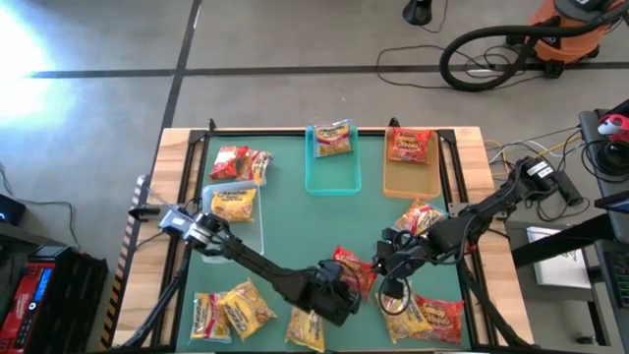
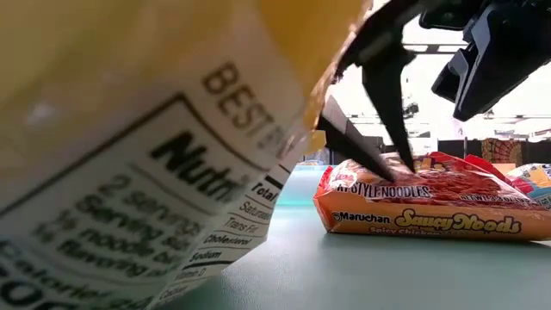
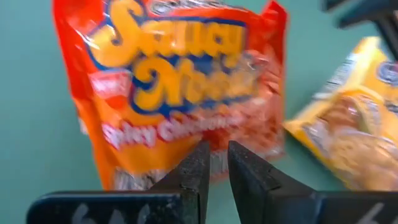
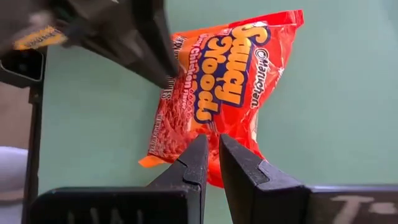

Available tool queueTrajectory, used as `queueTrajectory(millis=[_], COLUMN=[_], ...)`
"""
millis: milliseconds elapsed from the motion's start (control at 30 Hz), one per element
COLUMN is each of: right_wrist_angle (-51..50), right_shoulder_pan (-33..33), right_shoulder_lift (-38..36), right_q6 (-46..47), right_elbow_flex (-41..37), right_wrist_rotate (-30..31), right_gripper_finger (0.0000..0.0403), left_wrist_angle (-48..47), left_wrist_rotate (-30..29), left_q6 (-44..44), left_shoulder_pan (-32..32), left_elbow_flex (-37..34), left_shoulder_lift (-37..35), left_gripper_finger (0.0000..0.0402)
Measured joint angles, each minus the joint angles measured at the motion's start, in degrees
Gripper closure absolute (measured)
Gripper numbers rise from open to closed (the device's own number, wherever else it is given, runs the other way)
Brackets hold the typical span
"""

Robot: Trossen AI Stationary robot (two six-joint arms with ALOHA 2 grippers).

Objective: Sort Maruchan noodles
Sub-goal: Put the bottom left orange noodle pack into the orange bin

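Note:
A red Saucy Noods packet (image 1: pixel 356 267) lies flat on the green mat mid-table, also seen in the low view (image 2: pixel 430 207) and both wrist views (image 3: pixel 180 81) (image 4: pixel 224 87). My left gripper (image 1: pixel 344 285) (image 3: pixel 216 158) reaches in from the near left, shut, with its tips over the packet's long edge. My right gripper (image 1: pixel 379 264) (image 4: pixel 211 152) comes from the right, shut, its tips at the packet's short end. Other yellow and red packets lie scattered around. My left gripper's shut fingertips (image 2: pixel 398 155) meet the top of the red packet near its long edge (image 4: pixel 177 93), slanting down from the near left. The packet stays flat on the mat. I see nothing pinched between the fingers. My right gripper stands at the packet's short end (image 4: pixel 214 177); whether it touches I cannot tell.
At the left side stands a clear tray (image 1: pixel 257 218) with a yellow packet, at the far side a teal tray (image 1: pixel 332 185) and a tan tray (image 1: pixel 410 182), each with one packet. Loose packets lie near left (image 1: pixel 231 313), near right (image 1: pixel 432 315) and right (image 1: pixel 423 218). A yellow packet (image 2: pixel 129 155) blocks the low view's left half.

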Motion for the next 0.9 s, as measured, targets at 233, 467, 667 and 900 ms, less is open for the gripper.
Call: queueTrajectory(millis=[233, 467, 667, 900], right_wrist_angle=[0.4, 0.4, 0.1, 0.1], right_shoulder_pan=[-1.9, -7.4, -11.9, -15.8], right_shoulder_lift=[-0.2, -0.6, -0.6, -0.6], right_q6=[2.0, 2.1, 2.1, 1.2], right_elbow_flex=[0.0, 1.9, 2.6, 2.1], right_wrist_rotate=[-0.2, -6.5, -7.9, -17.6], right_gripper_finger=[0.0369, 0.0369, 0.0369, 0.0363], left_wrist_angle=[-0.6, -4.7, -4.5, -4.7], left_wrist_rotate=[2.4, 4.5, 4.6, 4.4], left_q6=[2.2, 2.1, 2.5, 0.2], left_shoulder_pan=[0.7, 0.2, 0.3, 0.5], left_elbow_flex=[-0.4, -0.4, -1.2, -2.8], left_shoulder_lift=[0.0, -0.1, -0.1, -0.3], left_gripper_finger=[0.0363, 0.0363, 0.0363, 0.0363])
